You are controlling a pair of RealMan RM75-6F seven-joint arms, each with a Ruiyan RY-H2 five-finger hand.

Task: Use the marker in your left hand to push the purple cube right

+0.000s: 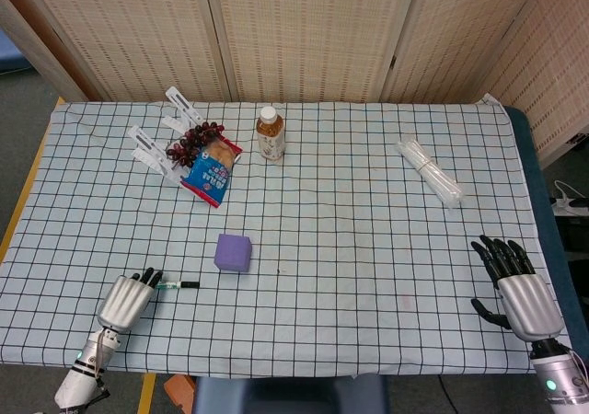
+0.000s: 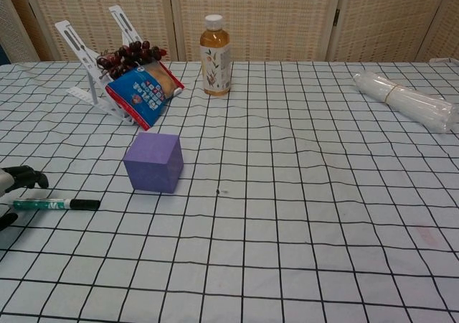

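Green-barrelled marker point(image 1: 171, 285) lying left of the purple cube point(image 1: 233, 252), long axis aimed cube-ward, left robot hand point(image 1: 126, 300) spread over its near end, not yet gripping.

Near the table's point(image 1: 368, 276) front-left corner: left hand point(image 1: 126, 300), fingertips over the left end of the marker point(image 1: 177, 285). Just right of the marker and slightly behind, the cube point(image 1: 233, 252). Toward the back-left corner: a folding stand point(image 1: 152, 152), grapes point(image 1: 195, 139) and a snack packet point(image 1: 212, 170) leaning on it. At mid-back edge, a bottle point(image 1: 270, 133). Toward the back-right corner, a wrapped bundle point(image 1: 429, 171). At the front-right corner, right hand point(image 1: 518, 290).
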